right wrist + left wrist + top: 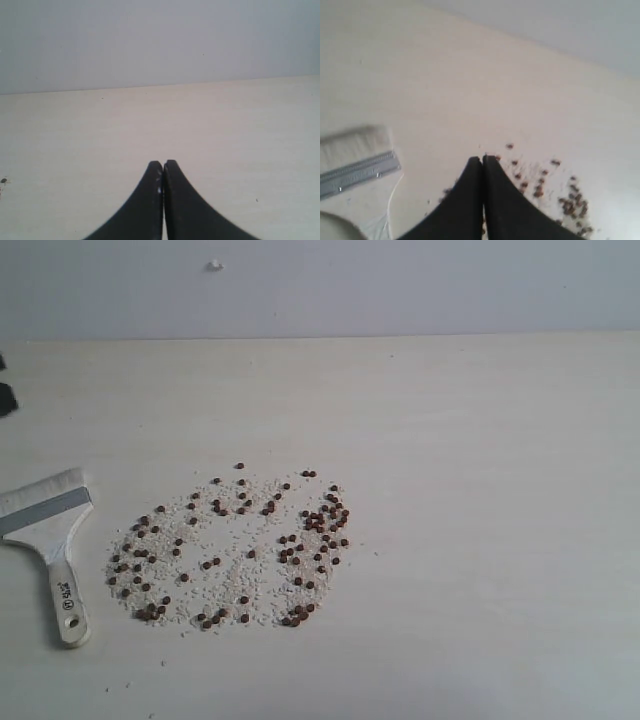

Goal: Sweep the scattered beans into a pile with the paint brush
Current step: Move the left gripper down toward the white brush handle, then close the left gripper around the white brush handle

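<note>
Brush pickup: both my jaws are pressed together, holding nothing.
Paint brush [48,540] lies flat on the counter [480,490], just left of the scattered beans [320,520]; I'd open my left jaws, grip its handle, then sweep edges inward.

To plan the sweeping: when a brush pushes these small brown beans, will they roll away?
The beans look small and round, so they will probably roll ahead, some escaping sideways. The table seems smooth and flat, so little would stop them. The white crumbs among them look finer and may drag instead.
</note>
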